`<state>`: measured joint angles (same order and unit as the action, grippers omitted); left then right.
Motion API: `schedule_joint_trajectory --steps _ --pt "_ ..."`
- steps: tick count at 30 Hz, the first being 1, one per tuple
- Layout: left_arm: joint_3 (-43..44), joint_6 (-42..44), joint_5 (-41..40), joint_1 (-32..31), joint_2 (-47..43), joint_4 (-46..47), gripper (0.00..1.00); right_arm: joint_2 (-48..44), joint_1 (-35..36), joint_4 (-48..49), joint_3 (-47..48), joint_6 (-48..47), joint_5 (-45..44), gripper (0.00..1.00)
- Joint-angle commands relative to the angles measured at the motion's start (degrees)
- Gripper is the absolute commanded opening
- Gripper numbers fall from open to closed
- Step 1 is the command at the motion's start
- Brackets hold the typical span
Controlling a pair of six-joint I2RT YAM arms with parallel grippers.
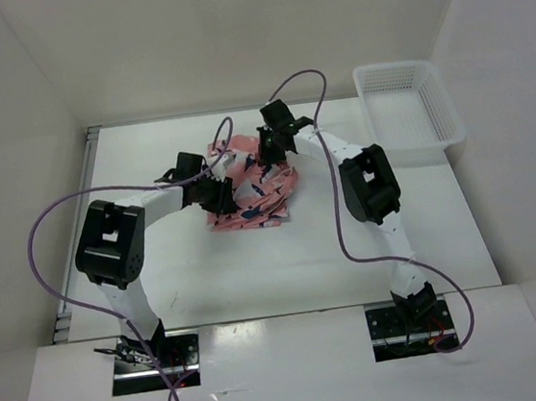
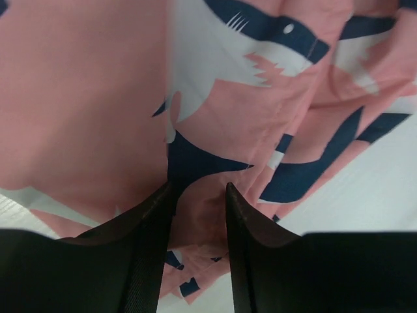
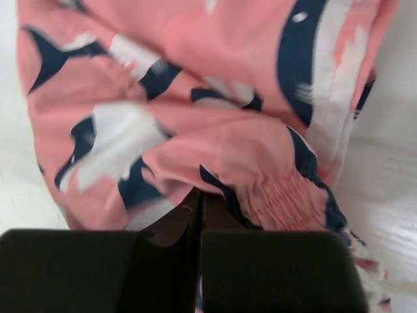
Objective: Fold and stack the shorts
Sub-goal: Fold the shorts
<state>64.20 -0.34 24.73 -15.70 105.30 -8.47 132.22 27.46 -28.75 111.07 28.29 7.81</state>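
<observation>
I watched a white table (image 1: 209, 275) boxed in by plain white walls (image 1: 230, 40) at the back and on both sides; the surface looked matte and bare apart from the cloth and a basket. The shorts (image 1: 258, 197) lay bunched near the middle of the table, between the two arms, their lower part spread flat and their upper part gathered up. The white mesh basket (image 1: 416, 156) stood in the far right corner, well apart from the shorts, up against the right wall. A white board (image 1: 288, 372) crossed the near edge, with two dark cut-outs where the arm bases were bolted; purple cables (image 1: 31, 249) looped loosely off each arm.

The left gripper (image 1: 219, 194) was at the left side of the bunch; in its wrist view the fingers (image 2: 153, 218) stood a little apart with a puckered fold of pink cloth in the gap, and I could not tell whether they pressed on it; bare table showed at the lower right of that view. The right gripper (image 1: 270, 152) was at the far side of the bunch; its fingers (image 3: 192, 212) were all but together, pinched on the shorts just beside the gathered elastic, with white table showing on both sides.
</observation>
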Motion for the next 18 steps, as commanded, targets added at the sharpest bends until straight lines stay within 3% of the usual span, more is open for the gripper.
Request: schedule_joint_trajectory --steps 1,10,13,14,15,17,18 --pt "-1.79 0.34 0.14 0.32 1.75 4.25 0.44 3.03 -2.48 1.16 4.77 4.82 -4.03 0.0" --pt "-4.97 0.34 -1.53 0.32 0.53 2.68 0.43 9.19 -4.88 -2.62 7.77 5.29 -2.2 0.0" --pt "-2.25 0.34 -1.53 0.32 -2.37 -0.65 0.46 2.36 -4.88 0.88 4.0 4.67 -1.22 0.03" --pt "0.02 0.34 -1.53 0.32 -4.03 -1.72 0.53 -1.93 -4.88 1.41 3.98 3.97 -0.53 0.07" --pt "1.26 0.34 -1.53 0.32 -4.92 -2.86 0.6 -3.88 -4.88 1.42 3.98 3.44 -0.52 0.14" --pt "3.55 0.34 -1.53 0.32 -7.28 -5.85 0.7 -7.23 -4.88 0.81 6.43 1.69 0.88 0.5" --pt "6.08 0.34 -0.92 0.32 -7.99 -6.81 0.81 -9.85 -4.88 -0.41 8.62 1.07 1.5 0.67"
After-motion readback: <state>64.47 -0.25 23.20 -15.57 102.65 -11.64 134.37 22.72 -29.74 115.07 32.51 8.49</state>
